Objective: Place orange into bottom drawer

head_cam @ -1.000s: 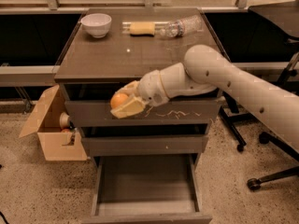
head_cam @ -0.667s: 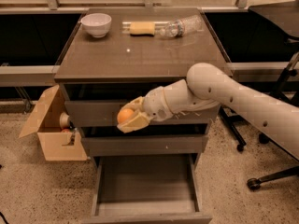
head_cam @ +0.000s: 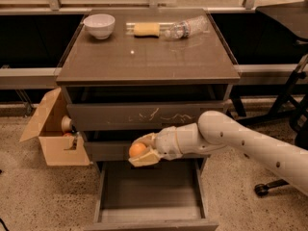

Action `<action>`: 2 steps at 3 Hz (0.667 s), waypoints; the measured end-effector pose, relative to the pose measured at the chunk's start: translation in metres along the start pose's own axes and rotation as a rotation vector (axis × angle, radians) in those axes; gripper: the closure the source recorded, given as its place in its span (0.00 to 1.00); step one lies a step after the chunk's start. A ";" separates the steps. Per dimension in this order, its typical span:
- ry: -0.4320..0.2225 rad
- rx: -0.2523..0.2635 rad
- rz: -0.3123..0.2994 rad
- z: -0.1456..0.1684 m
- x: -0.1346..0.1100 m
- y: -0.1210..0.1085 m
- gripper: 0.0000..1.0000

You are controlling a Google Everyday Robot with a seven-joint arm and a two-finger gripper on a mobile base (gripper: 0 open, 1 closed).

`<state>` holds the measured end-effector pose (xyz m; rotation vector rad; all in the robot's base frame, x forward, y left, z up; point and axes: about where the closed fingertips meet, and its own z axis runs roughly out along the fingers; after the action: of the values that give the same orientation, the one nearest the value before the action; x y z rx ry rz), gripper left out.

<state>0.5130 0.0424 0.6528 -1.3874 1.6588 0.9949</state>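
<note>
My gripper (head_cam: pixel 140 151) is shut on the orange (head_cam: pixel 137 149), a small round orange fruit held between its pale fingers. It hangs in front of the middle drawer front, just above the back left part of the open bottom drawer (head_cam: pixel 149 210). The bottom drawer is pulled out, with a flat grey floor and low side walls, and nothing shows in it. My white arm reaches in from the right.
On the cabinet top (head_cam: pixel 149 61) stand a white bowl (head_cam: pixel 99 25), a pale yellow oblong object (head_cam: pixel 146 29) and a clear plastic bottle (head_cam: pixel 188 27). An open cardboard box (head_cam: pixel 52 134) sits on the floor at the left. Office chair legs (head_cam: pixel 284 114) are at the right.
My gripper has moved down with the orange, from the level of the upper drawer front to just above the open bottom drawer.
</note>
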 end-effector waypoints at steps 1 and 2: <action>-0.045 -0.006 0.054 0.026 0.055 0.002 1.00; -0.038 -0.005 0.057 0.027 0.061 0.003 1.00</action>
<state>0.5033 0.0421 0.5865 -1.3229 1.6770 1.0524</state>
